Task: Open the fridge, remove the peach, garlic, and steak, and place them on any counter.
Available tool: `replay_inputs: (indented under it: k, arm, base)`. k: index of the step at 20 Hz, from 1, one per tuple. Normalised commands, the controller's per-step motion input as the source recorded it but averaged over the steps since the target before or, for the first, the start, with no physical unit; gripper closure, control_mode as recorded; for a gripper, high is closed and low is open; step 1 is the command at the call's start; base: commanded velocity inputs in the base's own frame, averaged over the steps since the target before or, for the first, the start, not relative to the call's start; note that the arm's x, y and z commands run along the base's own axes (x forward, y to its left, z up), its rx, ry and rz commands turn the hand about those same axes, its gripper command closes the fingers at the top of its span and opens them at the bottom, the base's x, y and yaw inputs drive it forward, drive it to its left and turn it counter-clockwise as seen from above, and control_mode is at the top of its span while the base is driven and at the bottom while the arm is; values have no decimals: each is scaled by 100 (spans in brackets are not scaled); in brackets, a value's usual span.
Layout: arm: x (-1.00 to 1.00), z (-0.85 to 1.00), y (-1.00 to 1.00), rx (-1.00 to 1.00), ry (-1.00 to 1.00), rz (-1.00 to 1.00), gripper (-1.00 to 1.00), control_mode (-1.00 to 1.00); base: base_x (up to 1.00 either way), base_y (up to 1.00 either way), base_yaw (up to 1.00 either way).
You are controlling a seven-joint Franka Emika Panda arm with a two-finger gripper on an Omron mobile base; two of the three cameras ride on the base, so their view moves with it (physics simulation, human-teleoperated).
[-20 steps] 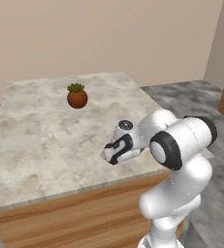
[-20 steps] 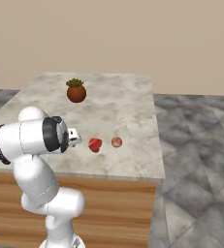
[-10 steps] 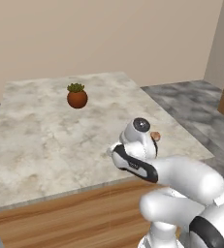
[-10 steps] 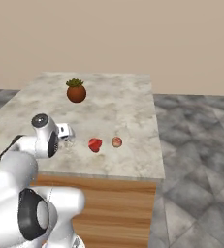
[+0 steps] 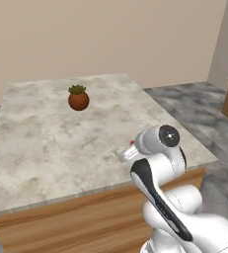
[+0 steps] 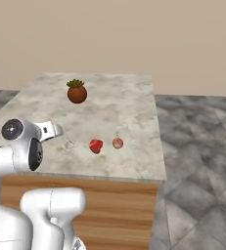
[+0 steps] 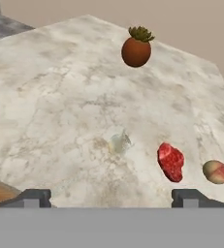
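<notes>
The garlic [image 7: 119,142], the steak [image 7: 171,162] and the peach [image 7: 216,172] are being seen lying in a loose row on the marble-look surface [image 7: 50,87], near its front edge. In the hand view the garlic is lying leftmost, the steak is lying to its right, and the peach is lying just right of the steak, close to it but apart. The same order is being shown in the right base view: garlic [image 6: 68,144], steak [image 6: 95,145], peach [image 6: 117,143], all resting on the surface [image 6: 119,102] and none touching another. In the left base view the garlic [image 5: 115,153] is being made out as a pale spot beside the arm, and a sliver of red from the steak [image 5: 133,143] is peeking out behind the arm's white body; the peach is being hidden there.

A red-brown round pot with a green plant [image 7: 136,48] is standing upright farther back on the surface, well apart from the three items; it is also being seen in the left base view [image 5: 78,98] and the right base view [image 6: 77,92].

The hand [image 7: 111,196] is being held wide apart and empty, with its two dark fingertips [image 7: 35,196] standing at the near edge of the surface, short of the garlic and touching nothing.
</notes>
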Motion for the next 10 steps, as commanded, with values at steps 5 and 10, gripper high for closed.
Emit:
replay_inputs:
  k: [5,10]
  arm:
    - [-100,32,0,1,9,3,-100,-100]
    - [-100,3,0,1,17,1,-100,-100]
  base:
    - [0,0,0]
    - [0,0,0]
